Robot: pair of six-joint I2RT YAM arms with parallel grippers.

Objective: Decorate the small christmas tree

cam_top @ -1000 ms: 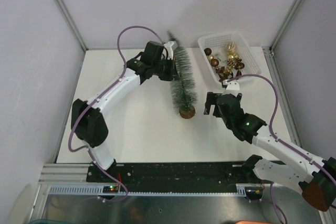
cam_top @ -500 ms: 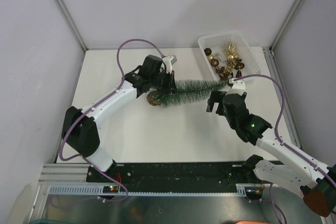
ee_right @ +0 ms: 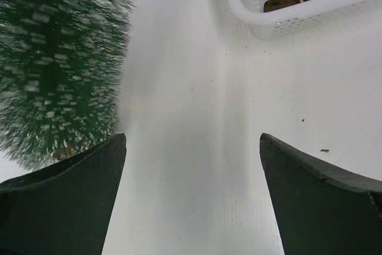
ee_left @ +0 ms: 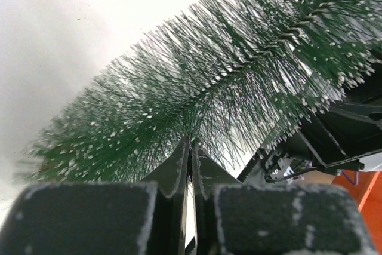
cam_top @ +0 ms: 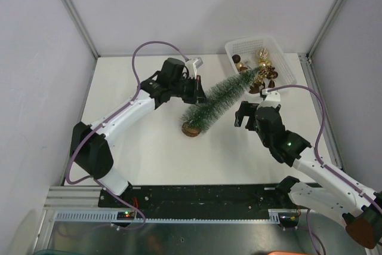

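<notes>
The small christmas tree [cam_top: 219, 95] is dark green with frosted bristles and leans diagonally. Its brown wooden base [cam_top: 191, 129] is low at the table's middle and its tip points up-right toward the basket. My left gripper [cam_top: 197, 91] is shut on the tree's bristles near its lower middle. In the left wrist view the jaws [ee_left: 191, 147] are pressed together under the tree [ee_left: 227, 82]. My right gripper [cam_top: 244, 116] is open and empty just right of the tree. In the right wrist view [ee_right: 193, 147] the blurred tree [ee_right: 59, 58] fills the left side.
A white plastic basket [cam_top: 230, 48] of brown and gold baubles [cam_top: 262, 64] stands at the back right; its corner shows in the right wrist view [ee_right: 298, 16]. Grey walls with metal frame posts enclose the table on three sides.
The tree stood upright a second ago, then lay flat with its tip to the right, and now leans diagonally with its base lower. My left gripper barely turned. The right gripper shifted slightly.
</notes>
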